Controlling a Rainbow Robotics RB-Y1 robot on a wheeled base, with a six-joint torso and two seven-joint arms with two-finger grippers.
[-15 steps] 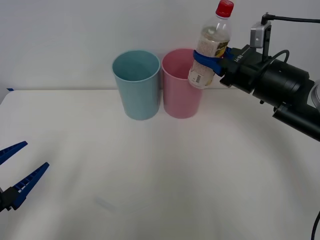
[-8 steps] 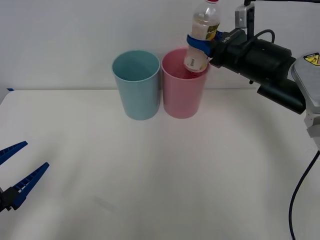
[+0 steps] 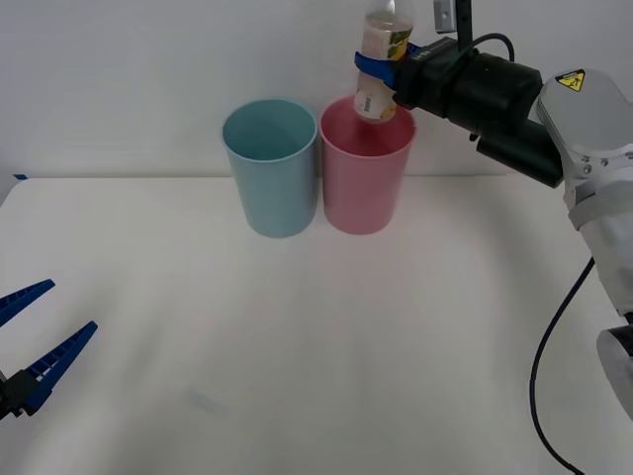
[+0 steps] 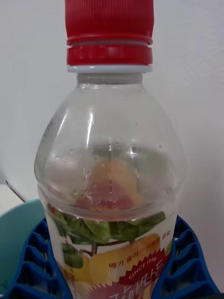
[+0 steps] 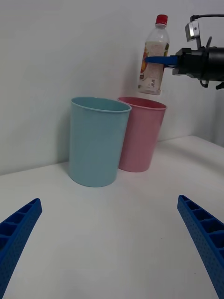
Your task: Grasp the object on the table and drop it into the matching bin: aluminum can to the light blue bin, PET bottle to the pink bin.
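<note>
The PET bottle (image 3: 377, 59), clear with a red cap and a yellow-and-red label, hangs nearly upright just above the pink bin (image 3: 363, 183). My right gripper (image 3: 380, 69) is shut on its labelled middle. From the left wrist, the bottle (image 5: 152, 60) floats a little above the pink bin's (image 5: 140, 135) rim. Close up, the red-capped bottle (image 4: 109, 154) sits between blue fingers (image 4: 32, 261). The light blue bin (image 3: 270, 183) touches the pink one on its left. My left gripper (image 3: 35, 346) waits open well above the white table (image 3: 297, 346) at the near left.
A plain white wall stands right behind the two bins. The black right forearm (image 3: 495, 94) reaches in from the right above rim height. Bare table stretches in front of the bins, between them and my left gripper (image 5: 112, 243).
My right gripper has carried the bottle leftward at the same height, from beside the pink bin's right edge to over its opening. The left arm has stayed still.
</note>
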